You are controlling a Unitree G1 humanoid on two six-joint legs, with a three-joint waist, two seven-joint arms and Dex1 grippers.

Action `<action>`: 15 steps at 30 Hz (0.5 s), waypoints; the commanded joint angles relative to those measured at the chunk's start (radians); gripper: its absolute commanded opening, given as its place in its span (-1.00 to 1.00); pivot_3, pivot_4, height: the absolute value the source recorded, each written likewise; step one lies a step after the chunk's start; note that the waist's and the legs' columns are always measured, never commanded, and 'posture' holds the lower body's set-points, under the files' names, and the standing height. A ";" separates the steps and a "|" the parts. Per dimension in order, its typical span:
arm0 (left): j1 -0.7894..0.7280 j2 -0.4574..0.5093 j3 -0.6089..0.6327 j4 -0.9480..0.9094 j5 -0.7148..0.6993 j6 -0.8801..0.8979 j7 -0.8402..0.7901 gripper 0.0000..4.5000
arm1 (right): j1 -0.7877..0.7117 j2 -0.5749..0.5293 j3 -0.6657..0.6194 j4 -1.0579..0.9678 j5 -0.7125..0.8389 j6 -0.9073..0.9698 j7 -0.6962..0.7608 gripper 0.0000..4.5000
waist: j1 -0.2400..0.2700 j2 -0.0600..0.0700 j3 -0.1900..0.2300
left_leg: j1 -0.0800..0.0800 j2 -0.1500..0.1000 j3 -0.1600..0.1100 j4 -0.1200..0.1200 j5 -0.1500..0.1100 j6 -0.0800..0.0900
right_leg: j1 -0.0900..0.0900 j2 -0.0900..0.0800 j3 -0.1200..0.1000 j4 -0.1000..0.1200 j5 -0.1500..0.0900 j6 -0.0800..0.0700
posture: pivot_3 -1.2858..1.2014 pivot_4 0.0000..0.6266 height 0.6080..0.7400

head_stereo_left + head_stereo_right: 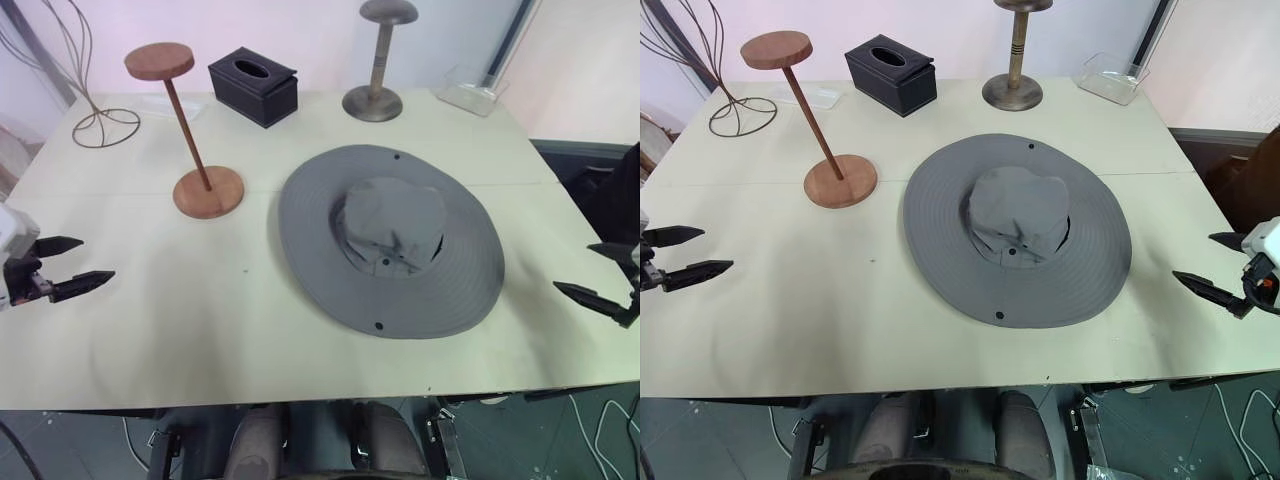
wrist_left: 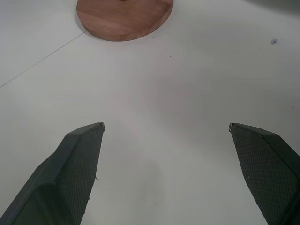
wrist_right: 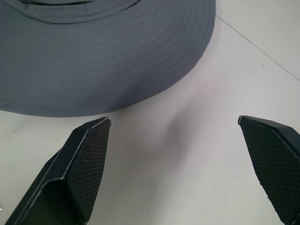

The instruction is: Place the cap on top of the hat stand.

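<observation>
Both claws, left gripper (image 1: 82, 264) and right gripper (image 1: 1218, 268), gape wide and empty beside the flat-lying cap (image 1: 390, 240); the hat stand (image 1: 185, 135) stands bare.

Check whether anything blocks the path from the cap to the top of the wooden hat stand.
Nothing visible does. The cap lies flat on the table, beside the hat stand, with only bare tabletop between them.
</observation>
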 commanded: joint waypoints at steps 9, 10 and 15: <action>-0.044 -0.006 0.026 -0.038 -0.055 0.038 0.016 1.00 | 0.005 -0.017 -0.058 -0.008 0.006 -0.004 -0.011 0.98 | 0.000 0.000 0.000 | 0.000 0.000 0.000 0.000 0.000 0.000 | 0.000 0.001 0.000 0.000 0.000 0.000 | 0.03 -0.52 1.00; -0.054 -0.008 0.021 -0.041 -0.061 0.049 0.014 1.00 | 0.011 -0.016 -0.061 -0.012 0.007 -0.002 -0.009 0.98 | 0.002 0.000 0.000 | 0.000 0.000 0.000 0.000 0.000 0.000 | 0.000 0.001 0.000 0.000 0.000 0.000 | 0.03 -0.52 1.00; -0.114 -0.034 -0.027 -0.119 -0.113 0.138 0.003 1.00 | 0.040 -0.019 -0.058 -0.063 -0.058 -0.051 -0.069 0.98 | 0.002 0.000 0.000 | 0.000 -0.001 0.000 0.001 0.000 0.000 | 0.001 0.002 0.000 0.000 0.000 0.000 | 0.03 -0.52 1.00</action>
